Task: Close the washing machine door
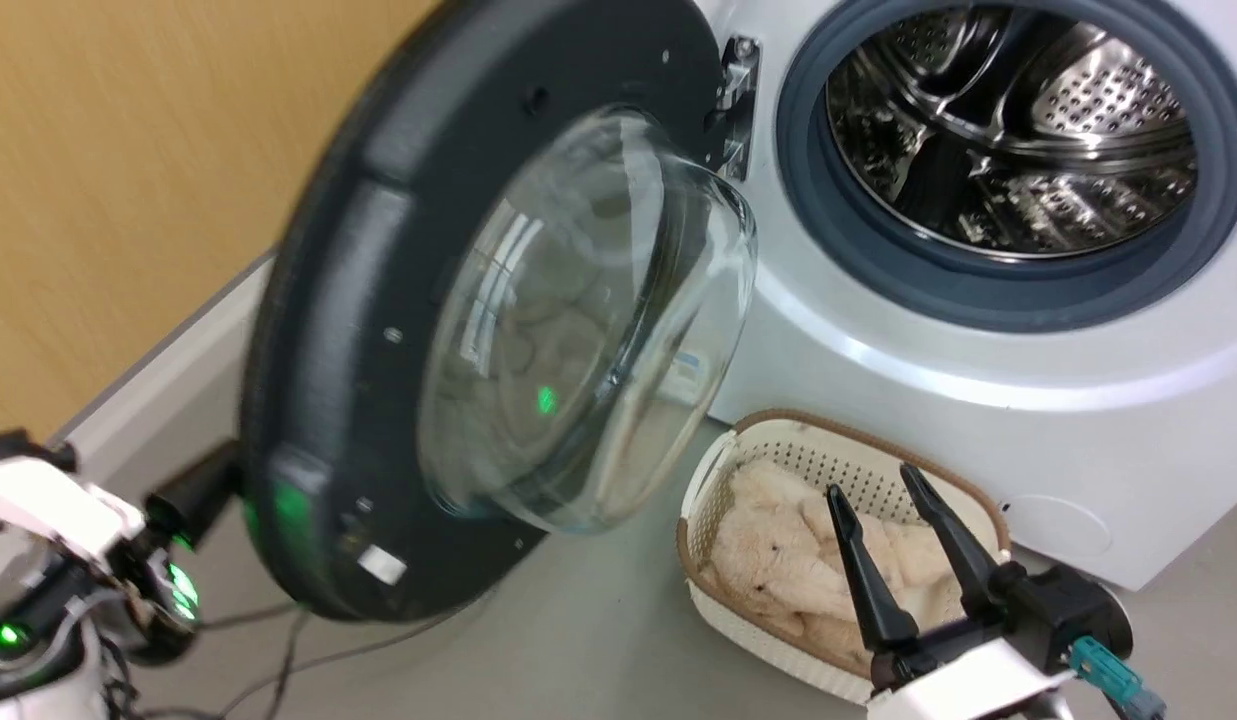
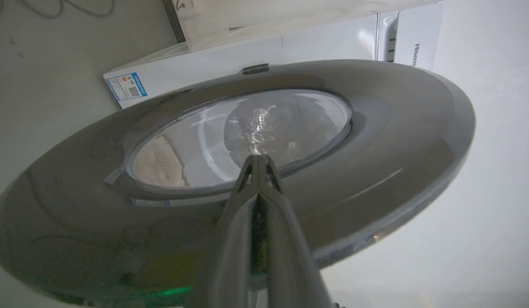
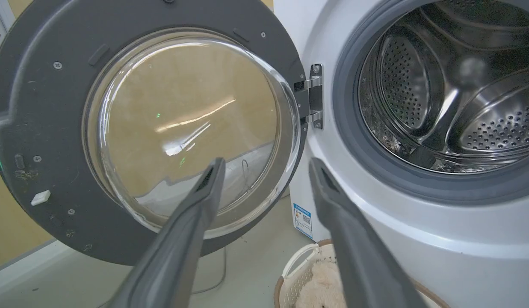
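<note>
The washing machine door (image 1: 328,330) stands wide open, swung out on its hinge (image 1: 738,100) at the left edge of the washing machine (image 1: 878,370), so that the grey-blue gasket (image 1: 808,200) and the steel drum (image 1: 1018,130) lie bare. The left jaws are clenched together on nothing, and in the left wrist view their tips sit at the door's glossy outer face, by the rim of the glass window (image 2: 247,132); whether they press on it cannot be told. The right jaws are released and spread, hovering over the cream basket (image 1: 713,470) of fluffy cloth (image 1: 778,560) on the floor (image 1: 598,620) at the machine's front edge. A push on so slick a face could send the tips skidding onto the glass. The right jaws look close to the door's swing path and could be struck. Too soft a push would probably leave the latch uncaught.
</note>
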### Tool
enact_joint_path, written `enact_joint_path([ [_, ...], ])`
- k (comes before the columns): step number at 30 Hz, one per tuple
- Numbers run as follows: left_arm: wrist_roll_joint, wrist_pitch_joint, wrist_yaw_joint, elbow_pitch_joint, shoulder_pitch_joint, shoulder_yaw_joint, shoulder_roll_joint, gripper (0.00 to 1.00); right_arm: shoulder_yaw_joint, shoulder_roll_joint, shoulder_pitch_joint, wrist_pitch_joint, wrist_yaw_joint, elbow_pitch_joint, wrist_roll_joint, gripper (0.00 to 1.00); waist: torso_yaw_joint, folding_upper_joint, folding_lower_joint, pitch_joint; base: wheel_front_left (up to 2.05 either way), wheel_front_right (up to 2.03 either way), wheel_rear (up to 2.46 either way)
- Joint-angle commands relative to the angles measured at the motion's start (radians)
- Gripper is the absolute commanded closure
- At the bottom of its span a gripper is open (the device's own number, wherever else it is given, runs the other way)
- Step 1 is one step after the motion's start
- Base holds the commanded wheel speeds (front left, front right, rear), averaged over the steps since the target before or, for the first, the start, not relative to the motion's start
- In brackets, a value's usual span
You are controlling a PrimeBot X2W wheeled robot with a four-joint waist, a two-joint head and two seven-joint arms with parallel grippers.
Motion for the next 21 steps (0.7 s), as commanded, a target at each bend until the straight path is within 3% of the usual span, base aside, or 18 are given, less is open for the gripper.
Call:
enact_joint_path([
  [1, -0.021, 0.042, 0.025, -0.062, 0.054, -0.015, -0.032, 1.00, -0.009, 0.004, 0.024, -0.005, 0.001, -0.004, 0.013, 0.00, -0.009, 0.0000, 0.0000, -0.020, 0.00, 0.00, 0.00],
  [8, -0.075, 0.124, 0.108, -0.240, 0.173, -0.061, -0.098, 1.00, -0.031, 0.007, 0.058, -0.005, 0.001, -0.012, 0.023, 0.00, -0.043, 0.0000, 0.0000, -0.062, 0.00, 0.00, 0.00],
  [11, -0.095, 0.132, 0.124, -0.280, 0.200, -0.076, -0.109, 1.00, -0.036, 0.008, 0.063, -0.005, 0.001, -0.014, 0.023, 0.00, -0.059, 0.0000, 0.0000, -0.066, 0.00, 0.00, 0.00],
  [17, -0.196, 0.105, 0.171, -0.360, 0.260, -0.136, -0.125, 1.00, -0.054, 0.009, 0.072, -0.005, 0.001, -0.019, 0.017, 0.00, -0.117, 0.0000, 0.0000, -0.065, 0.00, 0.00, 0.00],
  [21, -0.302, 0.046, 0.182, -0.389, 0.310, -0.226, -0.126, 1.00, -0.063, 0.010, 0.078, -0.005, 0.001, -0.020, 0.012, 0.00, -0.168, 0.0000, 0.0000, -0.060, 0.00, 0.00, 0.00],
])
